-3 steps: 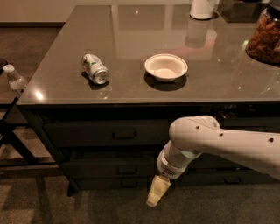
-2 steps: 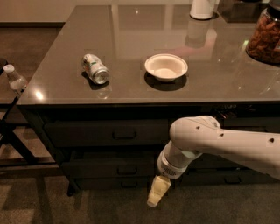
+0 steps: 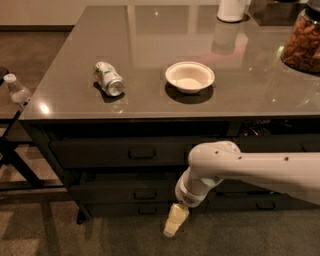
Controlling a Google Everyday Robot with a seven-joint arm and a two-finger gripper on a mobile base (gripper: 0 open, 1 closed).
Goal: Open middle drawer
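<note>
My tool (image 3: 175,222) hangs low at btm centre, tilted down-left, just in front of the lowest drawer (image 3: 120,210). Can't tell if it's spread or pressed together. My white arm (image 3: 250,167) comes in from the right. The middle drawer (image 3: 107,192) looks partly open and sits up and left of the tool. Its loop handle (image 3: 145,194) is near the tool, not touching. Top drawer (image 3: 100,152) is above it. On the table (image 3: 150,30): can (image 3: 108,78) on its side at left, white bowl (image 3: 190,76) at centre, nut jar (image 3: 302,42) far right, white container (image 3: 231,9) at back. Plastic bottle (image 3: 16,90) is off the table's left edge.
</note>
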